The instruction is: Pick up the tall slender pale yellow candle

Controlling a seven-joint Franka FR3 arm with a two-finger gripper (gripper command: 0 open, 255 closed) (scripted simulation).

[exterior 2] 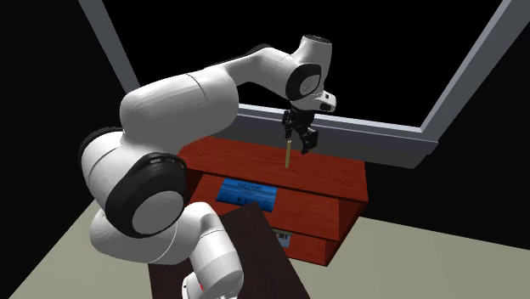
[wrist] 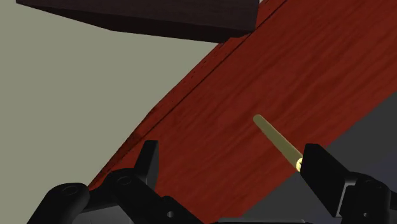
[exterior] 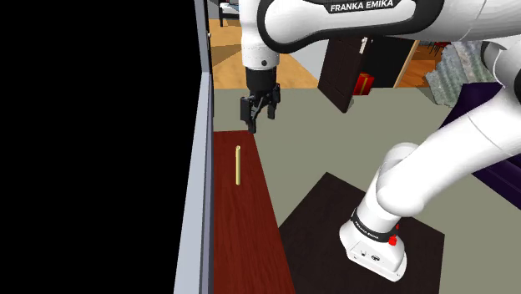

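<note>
Red-brown wooden top [exterior: 246, 242] along a grey window frame [exterior: 204, 167], your gripper [exterior: 257, 124] hovered over it, fingers spread wide, gripping nothing, pale yellow candle [exterior: 239, 164] stood upright just below, tip beside one finger, you could read "FRANKA EMIKA" on the arm [exterior: 367, 8].

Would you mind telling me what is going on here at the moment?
The white arm is going for the candle, which stands upright on a red-brown wooden cabinet beside a grey window frame. Its gripper is open and hangs just above the candle's top. The top sits close to one finger but is not clasped, so nothing is held.
</note>
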